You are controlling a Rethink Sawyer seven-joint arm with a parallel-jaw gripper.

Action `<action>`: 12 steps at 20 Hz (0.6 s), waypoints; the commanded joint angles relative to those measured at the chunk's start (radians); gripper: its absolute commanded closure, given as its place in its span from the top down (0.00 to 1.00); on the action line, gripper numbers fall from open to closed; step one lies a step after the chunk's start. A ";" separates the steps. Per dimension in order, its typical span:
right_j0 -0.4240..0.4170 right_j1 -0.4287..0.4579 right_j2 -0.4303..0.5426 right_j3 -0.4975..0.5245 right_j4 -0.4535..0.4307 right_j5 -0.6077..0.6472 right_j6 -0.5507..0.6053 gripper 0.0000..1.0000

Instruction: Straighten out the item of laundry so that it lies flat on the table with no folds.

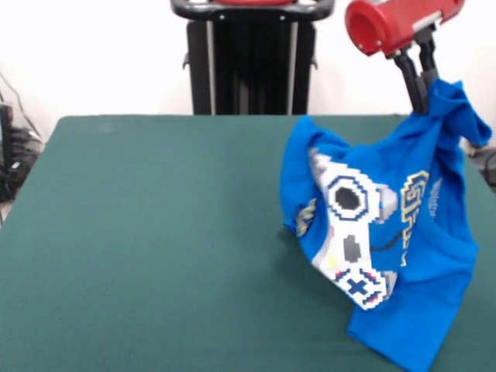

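Note:
The blue T-shirt (411, 232) hangs in folds at the right of the green table (155, 232). Its white controller print and part of the yellow lettering face the camera. My gripper (425, 97) comes down from the red arm at the top right and is shut on the shirt's top edge, holding it up off the table. The shirt's lower part drapes down toward the table at the front right. One fingertip is hidden behind the cloth, the other shows in front of it.
The black pedestal (252, 58) stands behind the table's far edge at top centre. Cables lie off the table at the left edge (12, 155). The table's right edge is close to the hanging shirt.

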State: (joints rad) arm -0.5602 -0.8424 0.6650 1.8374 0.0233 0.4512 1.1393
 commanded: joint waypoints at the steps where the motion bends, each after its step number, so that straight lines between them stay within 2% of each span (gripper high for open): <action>1: 0.050 -0.028 -0.098 0.038 0.073 0.172 0.269 0.00; 12: 0.107 -0.071 -0.148 0.034 0.131 0.214 0.299 0.00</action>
State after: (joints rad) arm -0.5199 -0.8922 0.5729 1.8376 0.0848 0.5429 1.1393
